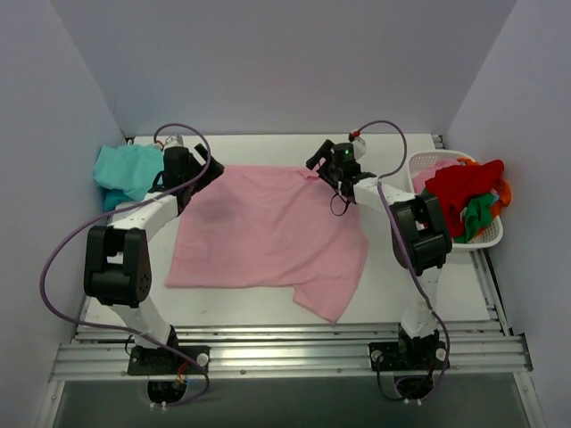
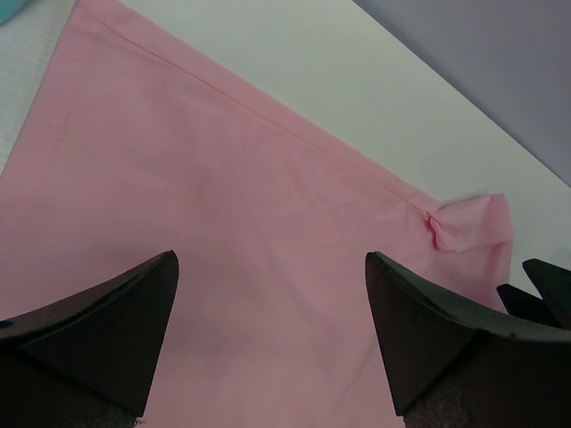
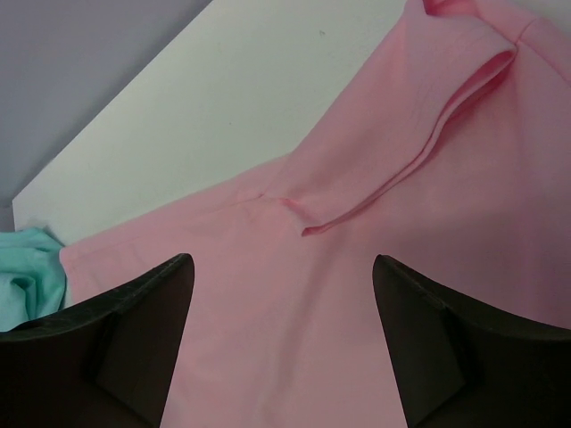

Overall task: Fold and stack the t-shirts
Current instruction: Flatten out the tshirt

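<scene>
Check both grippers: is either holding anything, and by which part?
Nothing is held. The left gripper and the right gripper are both open over the pink t-shirt, with no cloth between the fingers.

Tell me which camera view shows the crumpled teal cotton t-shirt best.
The top external view: the crumpled teal cotton t-shirt appears there nearly whole. The right wrist view catches only a patch at its lower left edge, and the left wrist view just a sliver in its top left corner.

One pink tee (image 1: 268, 232), one teal tee (image 1: 125, 169) — one basket (image 1: 489, 239), two arms (image 1: 143, 218) (image 1: 419, 232)
</scene>
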{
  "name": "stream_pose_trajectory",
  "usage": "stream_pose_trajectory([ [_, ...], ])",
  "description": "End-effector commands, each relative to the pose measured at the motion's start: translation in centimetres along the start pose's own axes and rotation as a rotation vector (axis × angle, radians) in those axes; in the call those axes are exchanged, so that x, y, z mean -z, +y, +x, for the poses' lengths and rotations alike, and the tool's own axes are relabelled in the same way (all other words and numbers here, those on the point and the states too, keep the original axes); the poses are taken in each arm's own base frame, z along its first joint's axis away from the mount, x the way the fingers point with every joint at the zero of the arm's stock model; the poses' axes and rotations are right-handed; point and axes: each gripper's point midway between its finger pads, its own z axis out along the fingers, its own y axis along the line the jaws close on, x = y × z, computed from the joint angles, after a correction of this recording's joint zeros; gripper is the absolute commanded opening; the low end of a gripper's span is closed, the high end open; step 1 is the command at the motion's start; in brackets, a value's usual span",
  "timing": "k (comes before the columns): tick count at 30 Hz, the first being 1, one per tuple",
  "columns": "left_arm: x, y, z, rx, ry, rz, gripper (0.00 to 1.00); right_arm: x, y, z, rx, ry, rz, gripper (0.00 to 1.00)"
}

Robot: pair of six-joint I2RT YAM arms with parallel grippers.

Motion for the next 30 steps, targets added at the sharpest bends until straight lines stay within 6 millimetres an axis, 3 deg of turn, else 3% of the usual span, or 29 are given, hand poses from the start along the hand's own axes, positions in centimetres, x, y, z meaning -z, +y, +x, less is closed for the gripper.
stream_pose_trajectory([
  [1, 1.0, -1.8, -2.6, -0.021, -0.09, 0.068, 0.95, -0.5, 1.5, -1.7, -0.033, -0.061, -0.041, 0.76],
  [11, 0.5, -1.2, -1.9, -0.048, -0.078, 0.064, 0.95, -2.1, -2.5, -2.9, -0.009, -0.129, 0.119, 0.75],
  [30, -0.4, -0.4, -1.5, -0.067, -0.07, 0.049, 0.95, -4.9, -4.7, -3.8, -0.044, -0.138, 0.147, 0.72],
])
